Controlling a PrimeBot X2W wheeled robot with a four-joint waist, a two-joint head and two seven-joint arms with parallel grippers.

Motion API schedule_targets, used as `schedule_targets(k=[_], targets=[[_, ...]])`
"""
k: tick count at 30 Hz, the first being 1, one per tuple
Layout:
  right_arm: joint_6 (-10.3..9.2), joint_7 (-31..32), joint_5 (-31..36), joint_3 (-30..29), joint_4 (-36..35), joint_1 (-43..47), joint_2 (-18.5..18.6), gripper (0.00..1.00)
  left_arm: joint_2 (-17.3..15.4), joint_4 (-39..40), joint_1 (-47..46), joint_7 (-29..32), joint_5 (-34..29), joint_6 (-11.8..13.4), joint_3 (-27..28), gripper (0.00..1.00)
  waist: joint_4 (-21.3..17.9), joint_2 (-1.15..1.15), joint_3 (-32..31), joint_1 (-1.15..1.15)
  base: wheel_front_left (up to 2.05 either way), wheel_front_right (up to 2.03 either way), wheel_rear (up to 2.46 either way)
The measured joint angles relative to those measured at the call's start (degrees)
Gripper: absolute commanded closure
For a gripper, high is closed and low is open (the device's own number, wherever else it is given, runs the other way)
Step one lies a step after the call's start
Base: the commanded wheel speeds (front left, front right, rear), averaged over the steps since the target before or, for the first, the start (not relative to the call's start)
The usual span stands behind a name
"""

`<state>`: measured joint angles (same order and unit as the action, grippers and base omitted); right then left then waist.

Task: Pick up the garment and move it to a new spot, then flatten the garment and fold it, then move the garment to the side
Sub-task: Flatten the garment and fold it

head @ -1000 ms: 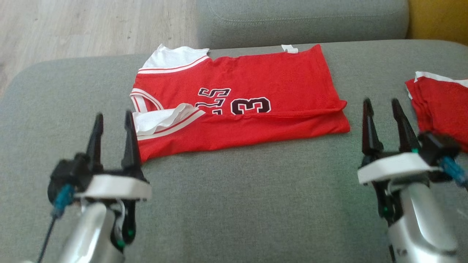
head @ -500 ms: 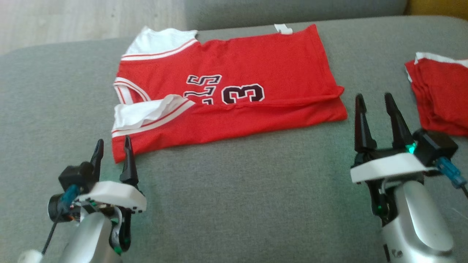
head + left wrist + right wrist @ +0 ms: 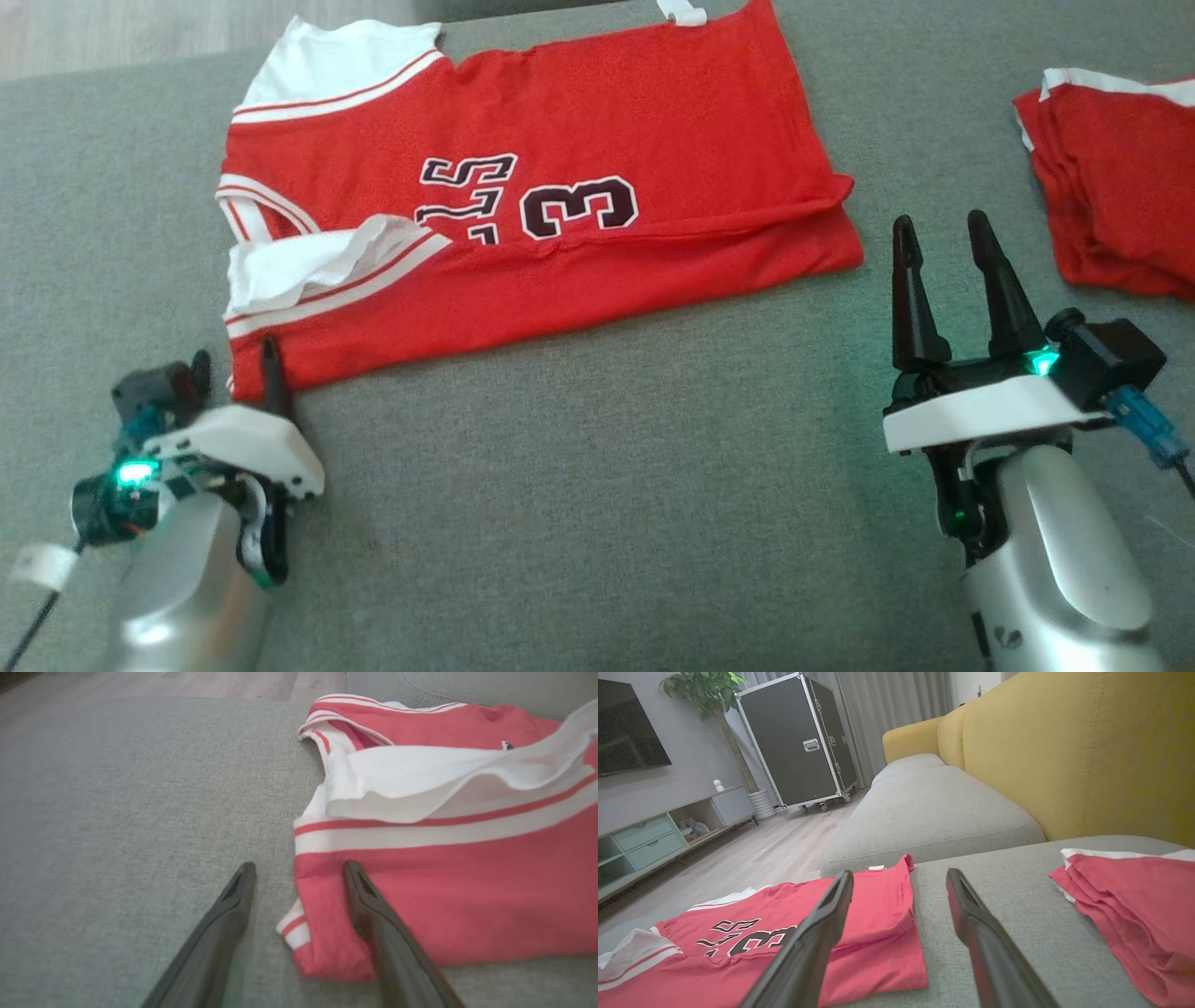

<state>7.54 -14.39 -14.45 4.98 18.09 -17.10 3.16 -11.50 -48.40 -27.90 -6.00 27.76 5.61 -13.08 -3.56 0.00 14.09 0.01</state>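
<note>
The garment (image 3: 560, 121) is a red jersey with white sleeves and a black "3". It lies on the grey sofa cushion (image 3: 607, 467), its near long edge folded over. My left gripper (image 3: 235, 369) is open and low at the jersey's near left corner. In the left wrist view that corner of the garment (image 3: 467, 905) lies between the open left gripper (image 3: 299, 868) fingers, with one finger over the red cloth. My right gripper (image 3: 939, 224) stands open just right of the jersey's near right corner, holding nothing. The right wrist view shows the right gripper (image 3: 900, 873) beside the garment (image 3: 887, 914) edge.
A second red garment (image 3: 1111, 187), folded, lies on the cushion at the far right, close to my right gripper. Behind are the yellow sofa back (image 3: 1064, 756), another grey cushion (image 3: 934, 807), a black wheeled case (image 3: 798, 742) and wooden floor (image 3: 775, 849).
The head camera has tilted down, shifting the whole picture. My left gripper has dropped low to the jersey's near left corner. The right gripper has kept its place beside the jersey.
</note>
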Motion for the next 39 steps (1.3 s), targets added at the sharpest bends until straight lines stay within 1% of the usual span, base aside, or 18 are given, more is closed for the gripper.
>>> schedule_targets(k=[4,5,6,9,13,17,21,24,30,35,39], targets=[[0.0,0.0,-0.8,0.5,0.0,0.0,0.0,0.0,-0.2,-2.7,-2.6,2.6,0.0,-2.8,-1.0,0.0,0.1,0.0,0.3,0.0,0.0,0.0,0.0],[0.0,0.0,-0.9,0.7,0.1,0.0,0.0,0.0,0.0,-3.5,-3.3,3.8,0.0,-3.7,-1.7,0.98,0.3,0.0,0.1,-0.01,0.0,0.0,0.0],[0.0,0.0,-1.1,0.7,0.1,0.0,0.0,0.0,0.1,-3.8,-3.6,4.3,0.0,-4.2,-2.0,1.0,0.4,0.0,-0.1,-0.01,0.0,0.0,0.0],[0.0,0.0,-1.2,0.9,0.6,0.0,0.0,0.0,0.7,-4.3,-3.9,4.7,0.3,-5.1,-2.5,1.0,0.9,0.0,-0.5,-0.01,0.0,0.0,0.0],[0.0,0.0,0.4,0.3,3.8,-0.7,0.0,0.0,1.1,-4.6,-3.7,3.3,0.6,-5.2,-3.0,1.0,1.5,0.0,-1.4,-0.01,0.0,0.0,0.0],[0.0,1.7,1.1,-2.2,9.9,-3.4,0.0,0.0,1.6,-3.6,-2.7,-0.3,0.5,-5.0,-3.5,1.0,2.4,0.0,-2.3,0.0,0.0,0.0,0.0],[0.0,5.3,3.5,-4.8,16.9,-6.8,0.0,0.0,1.7,-0.2,-2.4,-4.0,-0.4,-4.6,-3.9,1.0,3.8,0.0,-2.9,0.0,0.0,0.0,0.0],[0.0,8.5,5.8,-5.9,21.9,-10.0,0.0,0.0,1.7,3.2,-2.4,-5.5,-1.1,-4.5,-4.4,1.0,4.8,0.0,-3.0,-0.01,0.0,0.0,0.0],[0.0,14.7,9.2,-7.9,32.8,-16.9,0.1,0.0,1.9,7.2,-2.4,-5.9,-1.6,-3.8,-5.6,1.0,6.4,0.0,-2.8,0.0,0.0,0.0,0.0],[0.0,17.2,12.9,-10.8,40.3,-20.6,0.1,0.0,2.2,8.8,-2.4,-5.6,-1.6,-3.8,-6.7,1.0,7.5,0.0,-2.6,0.0,0.0,0.0,0.0],[0.0,18.1,14.3,-12.4,44.7,-23.4,0.2,0.0,2.4,9.6,-2.3,-5.2,-1.6,-4.0,-7.4,1.0,8.2,0.0,-2.6,0.0,0.0,0.0,0.0]])
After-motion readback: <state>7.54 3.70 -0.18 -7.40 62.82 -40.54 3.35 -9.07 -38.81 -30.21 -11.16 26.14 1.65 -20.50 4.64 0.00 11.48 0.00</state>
